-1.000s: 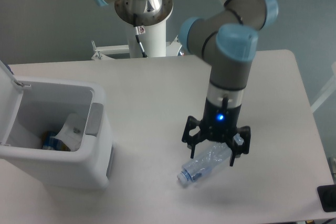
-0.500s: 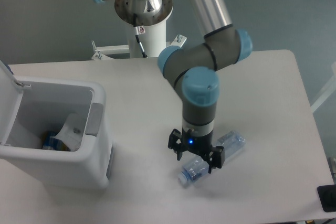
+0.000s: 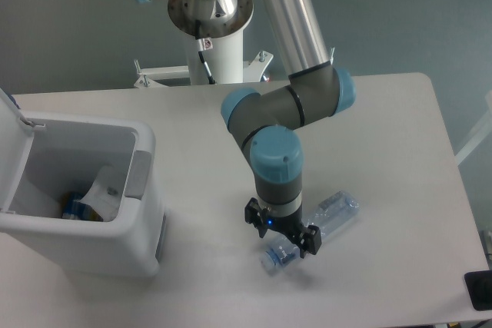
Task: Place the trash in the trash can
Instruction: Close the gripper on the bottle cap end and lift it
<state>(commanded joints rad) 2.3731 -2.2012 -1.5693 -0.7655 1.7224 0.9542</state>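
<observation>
Gripper (image 3: 282,237) low over cap end of crushed plastic bottle (image 3: 317,227) near the table's (image 3: 400,136) front edge, jaws apart and not yet clamped; risk: thin crushed plastic slips or rolls aside on closing, far from trash can (image 3: 84,197) at left side
</observation>
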